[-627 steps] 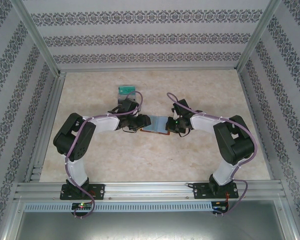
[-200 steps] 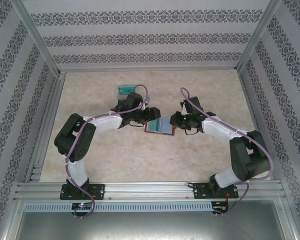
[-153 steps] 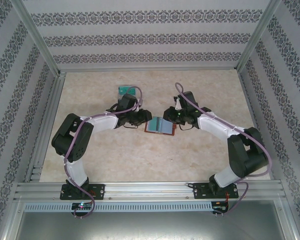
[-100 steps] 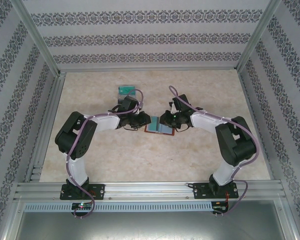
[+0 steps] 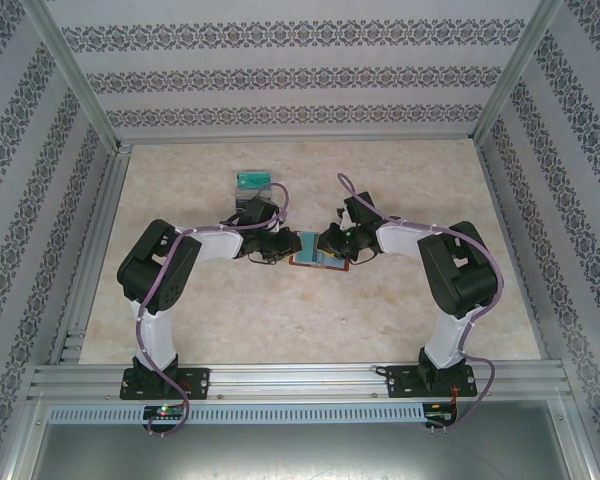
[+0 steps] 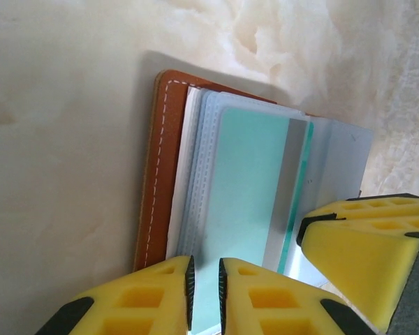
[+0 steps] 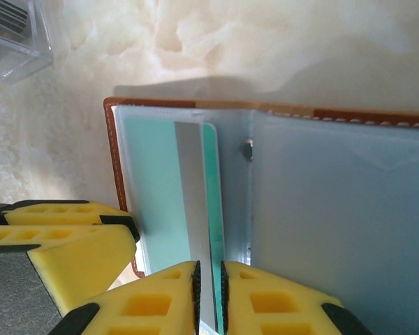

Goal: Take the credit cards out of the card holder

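Note:
The brown leather card holder (image 5: 310,259) lies open on the table between both grippers. In the left wrist view its stitched edge (image 6: 160,174) frames grey-blue pockets, and a teal credit card (image 6: 255,188) with a grey stripe sits in them. My left gripper (image 6: 204,293) is closed to a narrow gap over the holder's near edge. My right gripper (image 7: 209,296) is part open at the edge of the teal card (image 7: 188,195), beside the holder's bare right leaf (image 7: 335,209). From above, the left gripper (image 5: 288,246) and right gripper (image 5: 325,243) nearly meet.
A clear box (image 5: 252,180) with a teal card stands behind the left gripper; its corner (image 7: 10,35) shows in the right wrist view. Aluminium rails (image 5: 280,380) bound the table, with patterned walls around.
The left gripper has closed down on the holder's left side. The right gripper has slid left onto the holder and the right arm has folded in.

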### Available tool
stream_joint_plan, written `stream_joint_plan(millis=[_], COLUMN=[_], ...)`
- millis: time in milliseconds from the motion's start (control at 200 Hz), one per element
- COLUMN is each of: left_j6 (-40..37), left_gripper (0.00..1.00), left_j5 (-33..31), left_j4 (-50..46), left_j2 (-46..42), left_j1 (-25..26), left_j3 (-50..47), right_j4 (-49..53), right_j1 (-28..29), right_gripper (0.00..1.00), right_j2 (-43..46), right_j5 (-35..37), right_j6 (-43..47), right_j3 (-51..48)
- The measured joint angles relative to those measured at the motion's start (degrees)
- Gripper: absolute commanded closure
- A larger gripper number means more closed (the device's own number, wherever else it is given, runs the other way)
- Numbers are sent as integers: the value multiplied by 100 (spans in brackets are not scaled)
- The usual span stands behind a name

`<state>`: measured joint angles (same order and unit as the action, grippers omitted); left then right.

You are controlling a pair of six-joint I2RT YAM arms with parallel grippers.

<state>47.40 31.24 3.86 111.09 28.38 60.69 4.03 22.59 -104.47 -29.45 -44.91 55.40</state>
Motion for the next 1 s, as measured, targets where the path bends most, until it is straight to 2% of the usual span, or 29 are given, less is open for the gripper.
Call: stream_joint_plan(millis=[340,440,575,819,1004], left_j6=[2,2,4,76,87], left_gripper=[83,83,84,96,98], left_j5=[2,2,-2,-2,-22], left_j4=[2,0,-2,-44,-66], left_j2=[26,31,33,46,46], left_j1=[0,0,0,0,0], left_j3=[0,0,0,9,9], right_j4=[-203,-264,-328,-649,-732], right_j1=[-35,-37,-68,-227,-452], right_gripper=[82,86,100,100,100], right_j2=[-205,-223,-223,-120,142], right_j5=[-160,-199,-221,-389,-452], right_j6=[-39,-70,-131,-170,-173], right_j3=[-2,-7,-28,-315,-651])
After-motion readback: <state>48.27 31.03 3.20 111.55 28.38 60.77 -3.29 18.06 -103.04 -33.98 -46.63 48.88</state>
